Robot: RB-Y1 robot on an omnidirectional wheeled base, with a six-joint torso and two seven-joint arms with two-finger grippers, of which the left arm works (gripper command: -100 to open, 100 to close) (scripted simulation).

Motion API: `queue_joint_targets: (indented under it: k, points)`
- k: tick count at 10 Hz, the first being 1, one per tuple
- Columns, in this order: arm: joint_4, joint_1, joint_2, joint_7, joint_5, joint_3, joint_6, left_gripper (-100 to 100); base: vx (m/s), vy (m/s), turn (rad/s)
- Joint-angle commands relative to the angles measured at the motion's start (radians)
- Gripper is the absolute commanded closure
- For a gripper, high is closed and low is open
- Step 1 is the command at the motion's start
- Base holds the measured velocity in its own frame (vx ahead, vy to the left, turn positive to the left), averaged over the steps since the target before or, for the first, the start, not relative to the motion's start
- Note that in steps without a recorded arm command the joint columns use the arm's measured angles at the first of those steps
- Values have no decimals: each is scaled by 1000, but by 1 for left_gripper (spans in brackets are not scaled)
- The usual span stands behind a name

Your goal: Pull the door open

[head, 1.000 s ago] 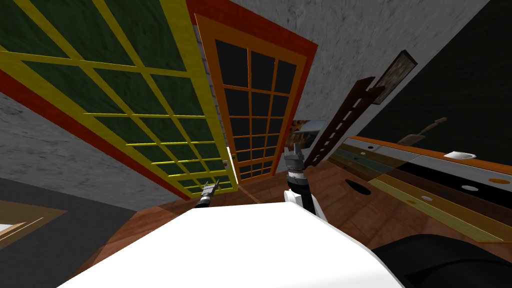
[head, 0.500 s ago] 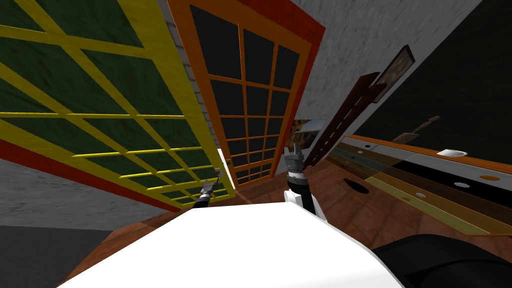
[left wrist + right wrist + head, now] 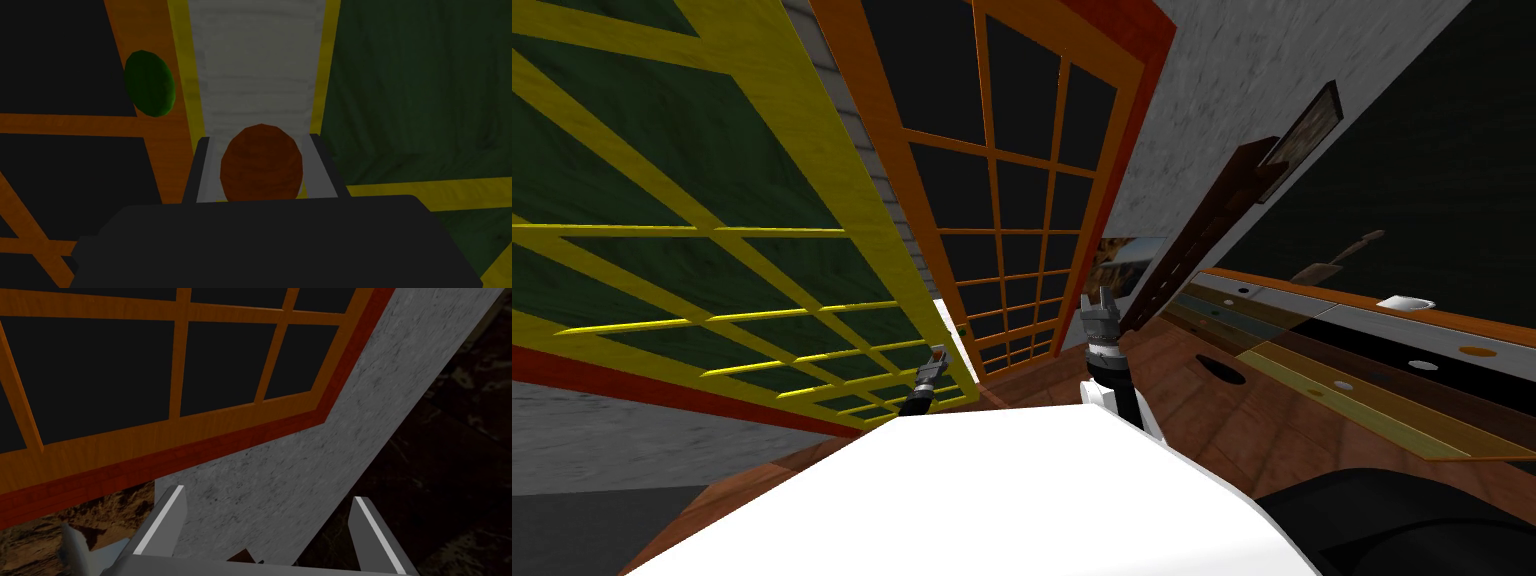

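Left gripper (image 3: 260, 142) is pinching the door's knob (image 3: 261, 162): a round, reddish-brown ball sitting between the two fingers (image 3: 202, 170), which press its sides. The knob fills the gap right down to the gripper's dark body.

In the head view the left gripper (image 3: 936, 362) is low and out ahead of the chest, right at the free edge of the yellow door (image 3: 842, 190). That door has a yellow frame and grid over dark green panes. Its leaf is swung out of the red-trimmed opening and spreads away to the left of the gripper.

From the left wrist, the door's pale grey edge (image 3: 257, 65) runs straight beyond the knob, with a yellow strip on each side. One of its green panes (image 3: 415, 100) lies off one finger.

Off the other finger is a second door (image 3: 145, 25), orange-framed with dark panes. It carries a small green knob (image 3: 149, 82), near the gripper but apart from it. In the head view this orange door (image 3: 1024, 200) stands just right of the left gripper, beyond it.

Right gripper (image 3: 1100, 298) is held upright in front of the chest, to the right of the left gripper and well apart from both doors. In its wrist view the right gripper (image 3: 267, 493) has its fingers spread wide, with nothing between them.
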Motion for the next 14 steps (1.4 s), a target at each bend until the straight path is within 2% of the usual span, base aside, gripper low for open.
queue_joint_targets:
  k: [1,4,11,14]
  points:
    - [0,2,3,0,2,3,0,100,-23,-3,6]
    - [0,2,3,0,2,3,0,100,-7,0,1]
    - [12,18,7,145,39,-29,2,100,-66,9,-8]
    - [15,20,11,224,60,-44,1,100,-46,4,-16]
